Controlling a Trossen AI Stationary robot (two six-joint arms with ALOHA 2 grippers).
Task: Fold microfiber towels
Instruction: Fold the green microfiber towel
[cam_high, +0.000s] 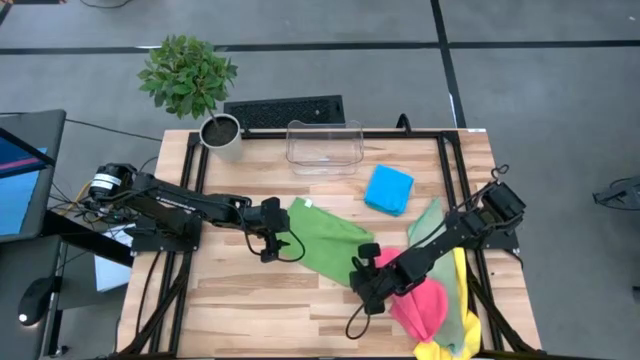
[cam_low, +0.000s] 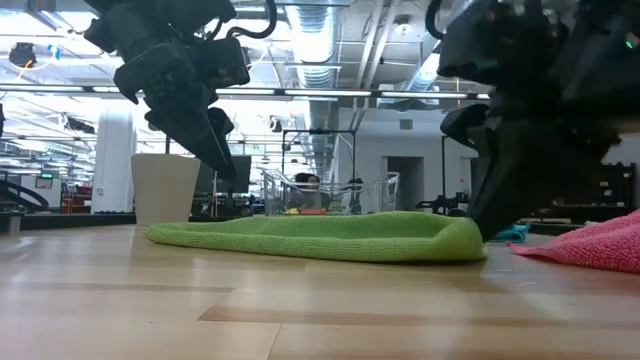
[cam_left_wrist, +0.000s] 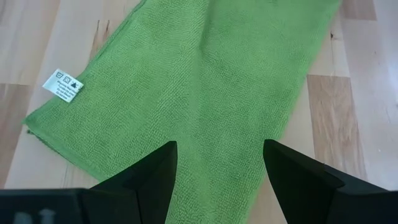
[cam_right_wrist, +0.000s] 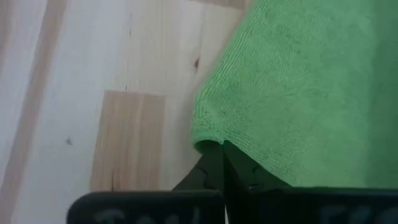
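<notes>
Now the bright green towel (cam_high: 328, 240) lies spread flat near the middle of the desk (cam_high: 240, 300), one end toward the left arm and the other toward the right. The right gripper (cam_high: 362, 283) is down at the towel's near-right corner, its fingers pressed together on the very edge of the cloth, so it has that corner pinched; the right wrist view shows the green hem caught between the two dark tips. The left gripper (cam_high: 272, 240) hangs just above the towel's left end with its fingers (cam_left_wrist: 155, 174) spread wide apart and nothing between them; a white care label (cam_left_wrist: 63, 85) sits on the corner of the cloth beside it.

A folded bright blue towel (cam_high: 389, 189) rests toward the far edge, right of centre, just in front of a clear plastic bin (cam_high: 324, 146). Pink (cam_high: 425, 305), pale sage green (cam_high: 432, 216) and yellow (cam_high: 450, 345) towels lie heaped by the near-right corner, partly under the right arm. A potted plant (cam_high: 195, 85) stands at the far-left corner.
</notes>
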